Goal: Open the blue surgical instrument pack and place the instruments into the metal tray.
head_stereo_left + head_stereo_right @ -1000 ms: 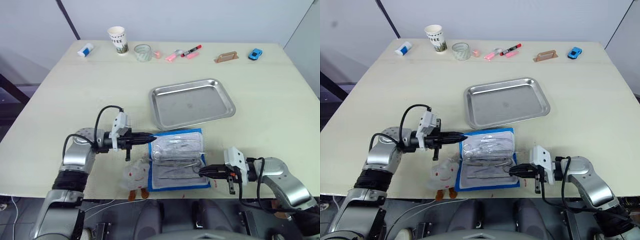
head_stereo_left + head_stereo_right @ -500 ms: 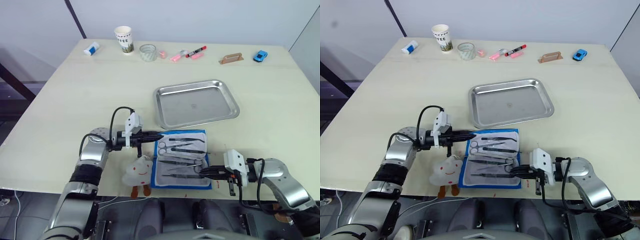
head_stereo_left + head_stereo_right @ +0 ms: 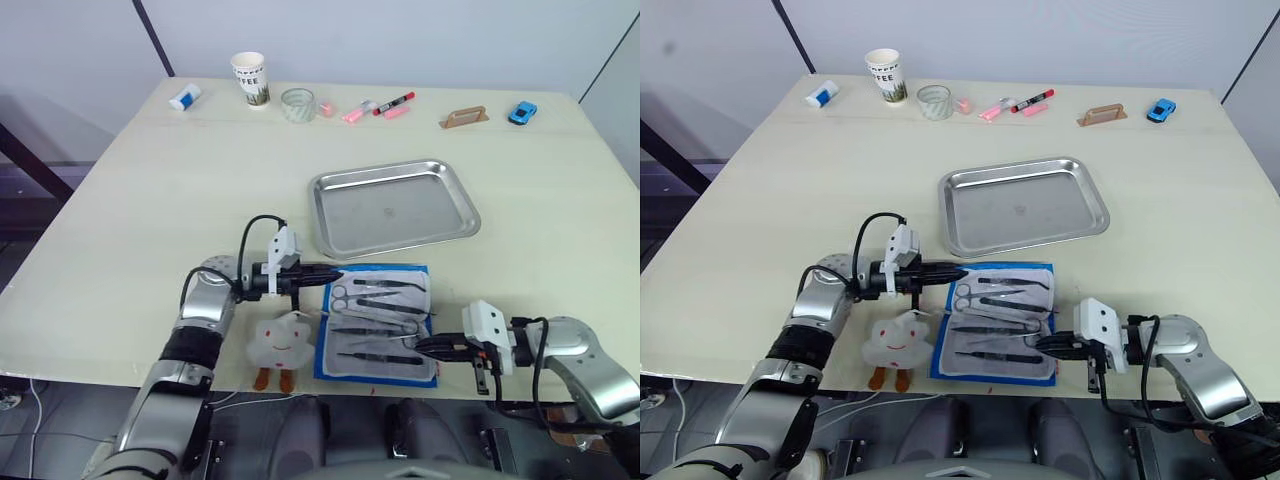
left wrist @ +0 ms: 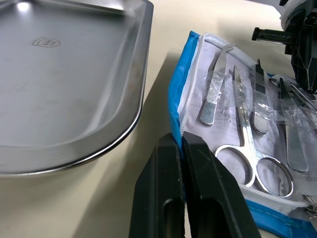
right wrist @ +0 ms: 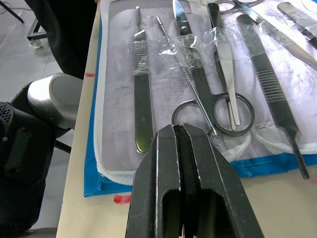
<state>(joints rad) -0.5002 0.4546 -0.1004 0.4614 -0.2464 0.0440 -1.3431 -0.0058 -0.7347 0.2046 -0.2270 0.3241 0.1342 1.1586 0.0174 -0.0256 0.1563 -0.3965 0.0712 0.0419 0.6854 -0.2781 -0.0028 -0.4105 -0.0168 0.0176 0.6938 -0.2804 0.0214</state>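
The blue surgical instrument pack [image 3: 378, 324] lies opened flat at the near edge of the bench [image 3: 150, 200], its pale lining facing up and its blue border showing all round; it sits just on the near side of the metal tray [image 3: 392, 207], close to the tray's near rim but apart from it. The pack's sides are slightly skewed to the bench edge. The instruments [image 3: 375, 310] rest in rows on the lining under clear straps, their long axes running left to right across the pack: scissors with their ring handles toward the left, and slim forceps and tweezers beside them. The tray is bare metal, its long side running left to right with the right end tipped a little toward the far side. The left end effector [image 3: 330, 271] reaches in from the left with its two black fingers pressed together, tips at the pack's far left corner; in the left wrist view they pinch the blue edge there. The right end effector [image 3: 424, 345] comes in from the right, fingers likewise together, tips at the pack's near right edge over the lining's hem, gripping nothing that can be made out. A white plush toy [image 3: 281, 341] lies just left of the pack.
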